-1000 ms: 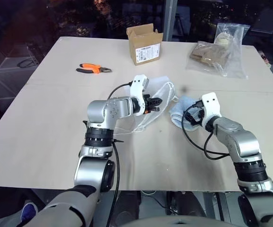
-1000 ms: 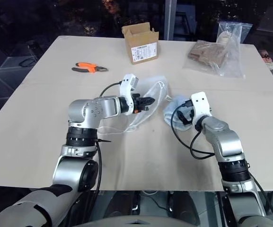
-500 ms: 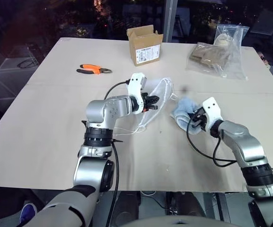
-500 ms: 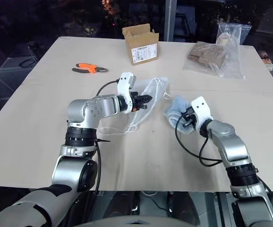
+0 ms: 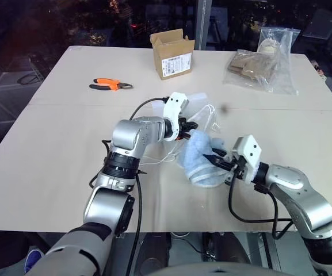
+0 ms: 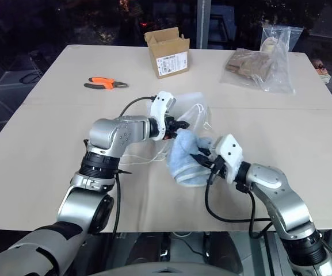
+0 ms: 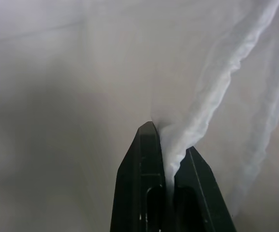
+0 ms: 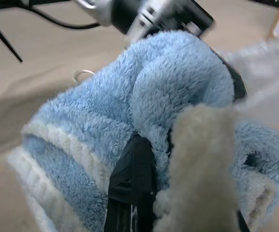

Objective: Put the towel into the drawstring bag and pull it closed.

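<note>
1. The left gripper [image 5: 190, 125] is pinching a fold of the bag [image 5: 203, 111] between its closed fingers near the middle of the table [image 5: 50, 149]; the wrist view is showing thin white fabric bunched between the two black fingers [image 7: 141, 159]; a white cord is trailing from the bag toward the arm.

2. The right gripper [image 5: 216, 161] is clamping the towel [image 5: 199, 158], its fingers closed on the fluffy blue cloth; the towel is hanging just at 5 o'clock of the left gripper, touching or nearly touching the bag's edge; its whitish stitched border is showing along the lower side.

3. At 12 o'clock of the bag a small open cardboard box [image 5: 174, 53] is standing, bearing a white printed label with a barcode; the writing is too small to read.

4. At 10 o'clock, well apart, orange-handled pliers [image 5: 111, 85] are lying flat.

5. At 1 o'clock, near the far edge, a clear plastic bag [image 5: 264, 60] with brown contents is lying; no writing on it is legible.
</note>
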Controlling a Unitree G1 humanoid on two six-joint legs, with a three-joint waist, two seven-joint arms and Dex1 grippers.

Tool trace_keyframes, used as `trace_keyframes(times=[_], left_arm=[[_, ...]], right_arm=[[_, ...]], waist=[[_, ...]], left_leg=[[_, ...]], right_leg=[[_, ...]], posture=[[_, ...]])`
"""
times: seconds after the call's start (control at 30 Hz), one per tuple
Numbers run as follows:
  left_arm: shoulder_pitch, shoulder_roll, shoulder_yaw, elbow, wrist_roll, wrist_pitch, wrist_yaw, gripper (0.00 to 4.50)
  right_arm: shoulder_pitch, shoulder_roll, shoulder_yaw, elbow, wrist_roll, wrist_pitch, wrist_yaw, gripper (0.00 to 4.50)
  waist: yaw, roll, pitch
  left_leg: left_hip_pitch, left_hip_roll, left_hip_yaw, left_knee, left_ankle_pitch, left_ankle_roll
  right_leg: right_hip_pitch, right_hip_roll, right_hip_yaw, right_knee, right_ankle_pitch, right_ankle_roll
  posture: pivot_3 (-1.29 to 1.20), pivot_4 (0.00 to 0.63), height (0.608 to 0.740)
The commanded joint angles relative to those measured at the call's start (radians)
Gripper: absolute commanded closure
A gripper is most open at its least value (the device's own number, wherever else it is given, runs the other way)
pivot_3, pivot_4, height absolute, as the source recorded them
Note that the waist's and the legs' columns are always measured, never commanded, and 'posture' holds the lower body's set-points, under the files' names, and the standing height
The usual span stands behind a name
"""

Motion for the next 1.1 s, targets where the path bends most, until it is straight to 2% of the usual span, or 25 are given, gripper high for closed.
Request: trace_keyframes(times=[0.03, 0.3, 0.5, 0.6, 0.8, 1.1], left_arm=[[-0.020, 0.005, -0.008, -0.062, -0.027, -0.010, -0.063, 4.50], [-0.008, 0.063, -0.014, -0.133, -0.052, 0.043, -0.144, 4.50], [-0.046, 0.124, -0.023, -0.076, -0.037, 0.066, -0.183, 4.50], [-0.062, 0.117, -0.023, -0.033, -0.018, 0.064, -0.158, 4.50], [-0.108, 0.078, -0.039, 0.005, -0.005, 0.050, -0.169, 4.50], [-0.099, 0.108, -0.062, 0.000, 0.013, 0.038, -0.196, 4.50]], right_arm=[[-0.066, -0.017, 0.046, 0.064, -0.132, -0.007, -0.065, 4.46], [-0.111, -0.031, 0.141, 0.162, -0.296, -0.060, -0.089, 4.46], [-0.064, -0.066, 0.097, 0.104, -0.294, -0.194, -0.054, 4.46], [-0.090, -0.089, 0.108, 0.092, -0.320, -0.237, -0.032, 4.46], [-0.211, -0.103, 0.208, 0.112, -0.428, -0.308, 0.047, 4.46], [-0.261, -0.092, 0.260, 0.142, -0.498, -0.354, 0.117, 4.46]], waist=[[0.001, 0.000, 0.000], [0.003, 0.000, 0.000], [0.001, 0.000, 0.000], [0.002, 0.000, 0.001], [0.001, 0.000, 0.001], [0.001, 0.000, 0.001]], left_leg=[[0.000, 0.000, 0.000, 0.000, 0.000, 0.000], [-0.002, 0.000, 0.002, 0.000, 0.000, 0.000], [-0.002, 0.000, 0.001, 0.000, 0.000, 0.000], [-0.002, 0.000, 0.001, 0.000, 0.000, 0.000], [-0.002, 0.000, 0.001, 0.002, 0.000, 0.000], [-0.004, 0.000, 0.001, 0.002, 0.000, 0.000]], right_leg=[[0.000, 0.000, 0.000, 0.000, 0.000, -0.001], [-0.001, 0.000, -0.001, 0.000, 0.000, -0.001], [-0.001, 0.000, -0.001, 0.000, 0.000, 0.000], [-0.001, 0.000, -0.001, 0.000, -0.002, 0.002], [-0.001, 0.000, -0.001, 0.000, -0.002, 0.002], [-0.002, 0.000, -0.001, 0.000, 0.000, 0.000]], posture=[[0.00, 0.150, 0.740], [0.00, 0.150, 0.740], [0.00, 0.150, 0.740], [0.00, 0.150, 0.740], [0.00, 0.150, 0.740], [0.00, 0.150, 0.740]])
